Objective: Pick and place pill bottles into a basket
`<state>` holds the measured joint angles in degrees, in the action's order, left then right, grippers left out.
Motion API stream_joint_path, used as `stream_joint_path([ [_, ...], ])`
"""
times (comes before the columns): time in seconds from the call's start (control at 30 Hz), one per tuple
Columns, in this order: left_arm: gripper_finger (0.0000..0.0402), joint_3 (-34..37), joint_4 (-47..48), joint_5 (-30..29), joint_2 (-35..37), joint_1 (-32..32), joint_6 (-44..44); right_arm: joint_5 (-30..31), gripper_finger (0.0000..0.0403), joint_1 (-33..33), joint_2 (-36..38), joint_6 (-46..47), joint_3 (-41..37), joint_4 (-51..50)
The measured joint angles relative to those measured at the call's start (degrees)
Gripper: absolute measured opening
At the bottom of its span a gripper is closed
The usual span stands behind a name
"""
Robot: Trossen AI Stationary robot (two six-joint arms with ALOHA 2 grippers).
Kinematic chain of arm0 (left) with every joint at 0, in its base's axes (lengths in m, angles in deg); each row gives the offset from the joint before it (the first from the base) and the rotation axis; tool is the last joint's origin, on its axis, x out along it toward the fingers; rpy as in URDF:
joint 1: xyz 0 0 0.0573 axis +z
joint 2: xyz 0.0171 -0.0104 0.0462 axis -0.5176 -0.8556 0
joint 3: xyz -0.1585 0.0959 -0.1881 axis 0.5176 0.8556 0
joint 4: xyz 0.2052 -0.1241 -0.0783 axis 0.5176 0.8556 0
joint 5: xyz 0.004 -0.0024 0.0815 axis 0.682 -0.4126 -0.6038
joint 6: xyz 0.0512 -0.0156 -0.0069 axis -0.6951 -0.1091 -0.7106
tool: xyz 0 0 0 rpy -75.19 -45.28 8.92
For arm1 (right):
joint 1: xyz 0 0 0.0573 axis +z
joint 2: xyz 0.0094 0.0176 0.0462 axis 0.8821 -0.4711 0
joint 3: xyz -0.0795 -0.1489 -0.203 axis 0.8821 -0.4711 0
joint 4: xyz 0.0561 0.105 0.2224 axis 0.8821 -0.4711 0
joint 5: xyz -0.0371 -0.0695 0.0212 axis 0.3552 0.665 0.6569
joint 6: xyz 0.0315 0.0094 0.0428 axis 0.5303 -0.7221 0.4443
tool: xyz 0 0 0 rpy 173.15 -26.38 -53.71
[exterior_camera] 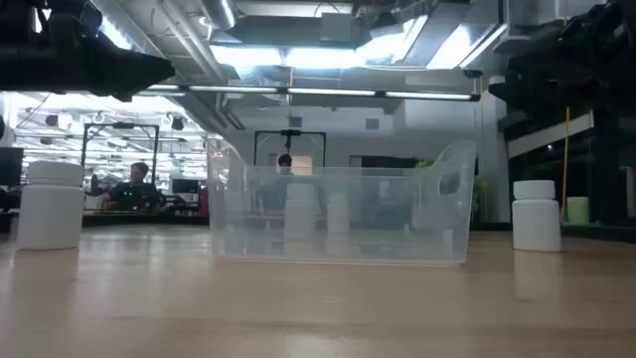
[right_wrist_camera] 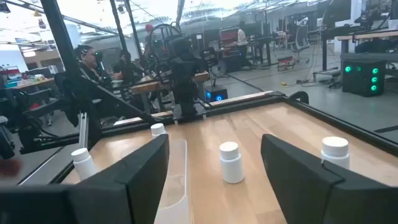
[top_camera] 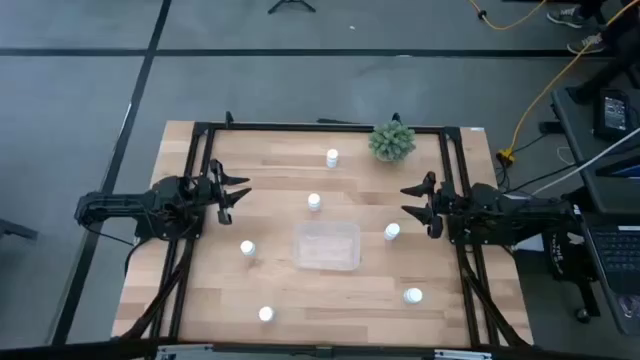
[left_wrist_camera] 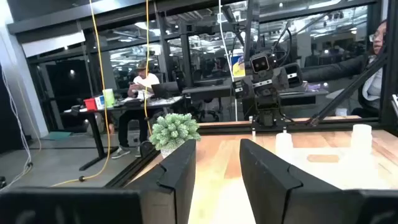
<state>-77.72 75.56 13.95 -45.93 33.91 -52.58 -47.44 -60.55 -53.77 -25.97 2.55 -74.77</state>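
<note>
Six small white pill bottles stand upright on the wooden table, around the basket: (top_camera: 332, 157), (top_camera: 314, 202), (top_camera: 392, 232), (top_camera: 247, 248), (top_camera: 412, 296), (top_camera: 265, 314). The clear plastic basket (top_camera: 327, 245) sits on its base at the table's middle; it also shows in the low view (exterior_camera: 338, 214). My left gripper (top_camera: 238, 197) is open above the table's left side, its fingers (left_wrist_camera: 177, 174) pointing toward the right. My right gripper (top_camera: 406, 200) is open above the right side, near one bottle (right_wrist_camera: 231, 162), touching nothing.
A spiky green plant (top_camera: 392, 141) stands at the far edge, right of the middle. A black frame (top_camera: 320, 127) runs around the table. People sit in the room beyond (left_wrist_camera: 146, 81), (right_wrist_camera: 87, 59). Bare wood lies along the near edge between the bottles.
</note>
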Motion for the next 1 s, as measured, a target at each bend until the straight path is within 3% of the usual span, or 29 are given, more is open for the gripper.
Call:
stream_joint_path([
  [1.0,0.0121,0.0,0.0,0.0,0.0,0.0,0.0,0.0,0.0257,0.0,0.0,0.0,0.0,0.1],
])
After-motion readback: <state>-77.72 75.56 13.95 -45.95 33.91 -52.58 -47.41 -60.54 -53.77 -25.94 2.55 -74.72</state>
